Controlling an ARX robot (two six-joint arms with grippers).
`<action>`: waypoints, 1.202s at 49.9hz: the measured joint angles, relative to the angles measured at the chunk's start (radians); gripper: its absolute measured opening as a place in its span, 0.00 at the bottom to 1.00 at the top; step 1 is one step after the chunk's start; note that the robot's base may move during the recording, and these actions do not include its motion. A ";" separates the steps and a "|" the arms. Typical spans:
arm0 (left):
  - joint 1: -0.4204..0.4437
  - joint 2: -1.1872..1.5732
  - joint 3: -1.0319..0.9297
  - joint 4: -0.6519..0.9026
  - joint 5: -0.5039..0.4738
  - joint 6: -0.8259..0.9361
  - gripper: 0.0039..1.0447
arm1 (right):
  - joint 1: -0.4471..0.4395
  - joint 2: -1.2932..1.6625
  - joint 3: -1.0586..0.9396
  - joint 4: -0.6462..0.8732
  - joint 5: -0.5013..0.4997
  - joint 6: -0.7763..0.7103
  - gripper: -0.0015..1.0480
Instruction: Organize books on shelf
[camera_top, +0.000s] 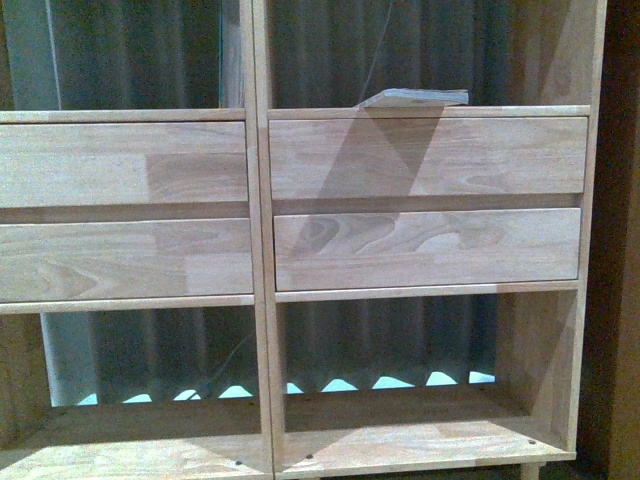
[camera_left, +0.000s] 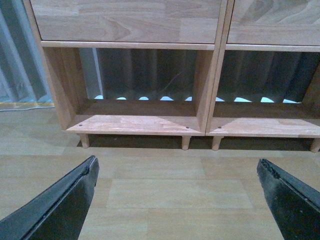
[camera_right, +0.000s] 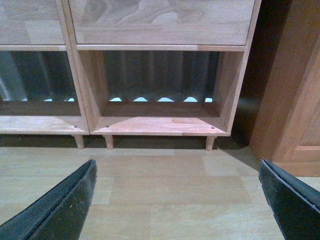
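Note:
The light wood shelf (camera_top: 260, 250) fills the front view, with four plain drawer fronts between open compartments. A thin pale book (camera_top: 420, 97) lies flat in the upper right compartment, just above the top right drawer; whether more books lie there I cannot tell. My left gripper (camera_left: 177, 172) hangs open over bare wood floor in front of the shelf (camera_left: 137, 125) and its bottom left compartment. Likewise open over the floor, my right gripper (camera_right: 177, 172) faces the shelf (camera_right: 160, 126) at its bottom right compartment. Neither gripper holds anything. Neither arm shows in the front view.
A grey curtain (camera_top: 140, 55) hangs behind the open-backed shelf. Short peg legs (camera_left: 185, 142) lift the unit off the wood floor (camera_left: 175, 192). A darker orange-brown cabinet (camera_right: 295, 115) stands close beside the shelf's right side.

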 joint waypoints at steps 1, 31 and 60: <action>0.000 0.000 0.000 0.000 0.000 0.000 0.94 | 0.000 0.000 0.000 0.000 0.000 0.000 0.93; 0.000 0.000 0.000 0.000 0.000 0.000 0.94 | 0.000 0.000 0.000 0.000 0.001 0.000 0.93; 0.000 0.000 0.000 0.000 -0.001 0.000 0.94 | 0.000 0.000 0.000 0.000 0.000 0.000 0.93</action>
